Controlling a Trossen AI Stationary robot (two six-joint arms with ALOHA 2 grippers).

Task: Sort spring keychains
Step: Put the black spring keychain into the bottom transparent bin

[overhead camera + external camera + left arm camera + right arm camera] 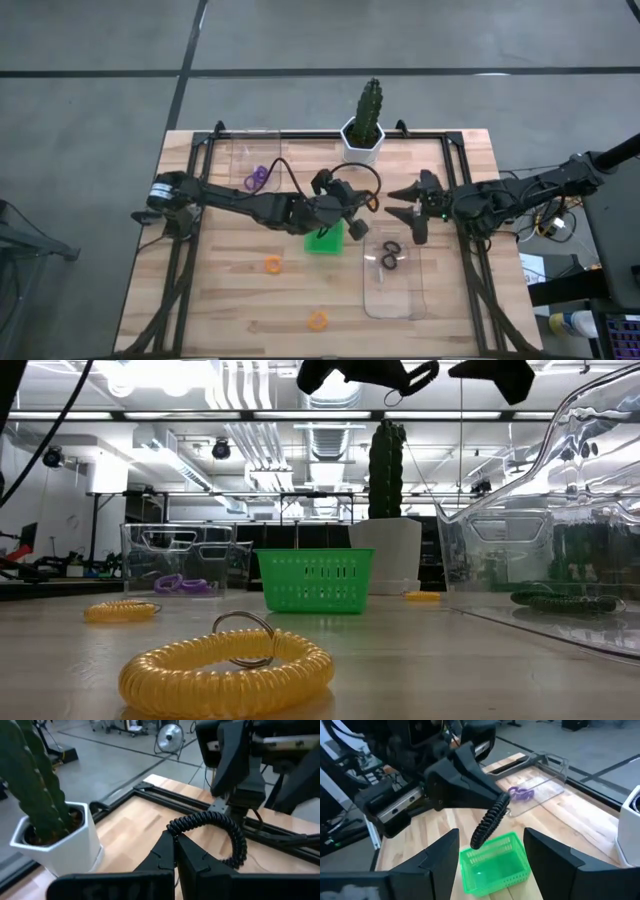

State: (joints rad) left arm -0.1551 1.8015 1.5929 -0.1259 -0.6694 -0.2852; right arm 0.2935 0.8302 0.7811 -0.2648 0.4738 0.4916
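— Where is the black spring keychain (220,827)?

— Pinched in the left gripper (362,204), whose fingers are pressed together on its coil, in the air above the green tray (324,238).

— And the right gripper (405,203)?

— It faces the left one mid-table, its fingers (440,852) spread wide and empty.

— The other keychains?

— Purple ones (256,178) lie in the far clear tray (252,150), black ones (389,254) in the near clear tray (395,300), and orange ones (272,264) on the table (230,290).

Bright ceiling strip lights (200,415) glare overhead (low view), nearest yellow coil (225,672) soft, shadows faint across wood.
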